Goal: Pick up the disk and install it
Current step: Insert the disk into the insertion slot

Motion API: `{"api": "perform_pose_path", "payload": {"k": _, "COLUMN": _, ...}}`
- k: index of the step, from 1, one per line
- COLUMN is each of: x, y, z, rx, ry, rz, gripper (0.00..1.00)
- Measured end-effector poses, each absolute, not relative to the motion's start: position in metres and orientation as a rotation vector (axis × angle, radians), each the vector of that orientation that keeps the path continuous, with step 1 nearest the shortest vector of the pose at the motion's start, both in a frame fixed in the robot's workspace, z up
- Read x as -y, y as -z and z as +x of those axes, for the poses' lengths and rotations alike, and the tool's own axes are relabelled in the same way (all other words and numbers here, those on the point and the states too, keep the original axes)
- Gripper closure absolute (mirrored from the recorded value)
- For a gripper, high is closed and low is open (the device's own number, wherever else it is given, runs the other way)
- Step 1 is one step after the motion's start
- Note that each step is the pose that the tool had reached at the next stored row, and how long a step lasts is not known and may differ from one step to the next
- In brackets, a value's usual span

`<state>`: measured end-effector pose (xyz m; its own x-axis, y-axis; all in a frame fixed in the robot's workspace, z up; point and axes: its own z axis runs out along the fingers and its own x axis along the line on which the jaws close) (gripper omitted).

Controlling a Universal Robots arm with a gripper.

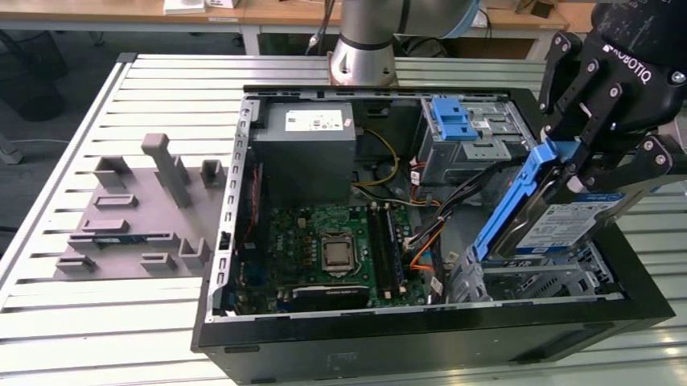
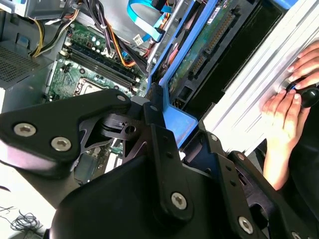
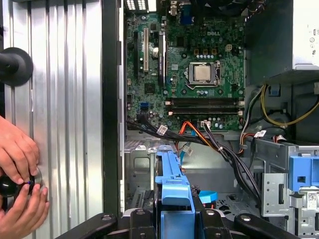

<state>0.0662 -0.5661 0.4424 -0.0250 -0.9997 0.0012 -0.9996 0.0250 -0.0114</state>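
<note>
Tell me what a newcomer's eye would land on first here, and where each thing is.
The black gripper, jaws shut on the blue-framed disk, holds it tilted over the open computer case at the exterior view's right. Inside the case lies the green motherboard. In the first wrist view, a person's hands grip a black knob beside the case.

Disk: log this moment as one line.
holder: gripper, shut on disk | disk: tilted, over open computer case | installed: not yet
</note>
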Motion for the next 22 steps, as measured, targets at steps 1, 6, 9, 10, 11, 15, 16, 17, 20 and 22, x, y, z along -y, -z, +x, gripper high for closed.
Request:
{"api": "perform_pose_path", "payload": {"k": 1, "x": 0.5661, "y": -0.4421, "z": 0.0663, "rx": -2.245, "ry": 0.014, "rz": -2.188, "gripper": 0.64}}
{"api": "perform_pose_path", "payload": {"k": 6, "x": 0.5661, "y": -0.4398, "z": 0.0666, "rx": -2.247, "ry": 0.014, "rz": -2.185, "gripper": 0.64}}
{"api": "perform_pose_path", "payload": {"k": 9, "x": 0.5661, "y": -0.4381, "z": 0.0668, "rx": -2.247, "ry": 0.014, "rz": -2.185, "gripper": 0.64}}
{"api": "perform_pose_path", "payload": {"k": 10, "x": 0.5661, "y": -0.4375, "z": 0.0669, "rx": -2.247, "ry": 0.014, "rz": -2.185, "gripper": 0.64}}
{"api": "perform_pose_path", "payload": {"k": 11, "x": 0.5661, "y": -0.437, "z": 0.0669, "rx": -2.247, "ry": 0.014, "rz": -2.185, "gripper": 0.64}}
{"api": "perform_pose_path", "payload": {"k": 15, "x": 0.5661, "y": -0.435, "z": 0.0672, "rx": -2.247, "ry": 0.014, "rz": -2.185, "gripper": 0.64}}
{"api": "perform_pose_path", "payload": {"k": 16, "x": 0.5661, "y": -0.4345, "z": 0.0673, "rx": -2.247, "ry": 0.014, "rz": -2.185, "gripper": 0.64}}
{"api": "perform_pose_path", "payload": {"k": 17, "x": 0.5661, "y": -0.4341, "z": 0.0674, "rx": -2.247, "ry": 0.014, "rz": -2.185, "gripper": 0.64}}
{"api": "perform_pose_path", "payload": {"k": 20, "x": 0.5661, "y": -0.4334, "z": 0.0676, "rx": -2.247, "ry": 0.014, "rz": -2.185, "gripper": 0.64}}
{"api": "perform_pose_path", "payload": {"k": 22, "x": 0.5661, "y": -0.4331, "z": 0.0676, "rx": -2.247, "ry": 0.014, "rz": -2.185, "gripper": 0.64}}
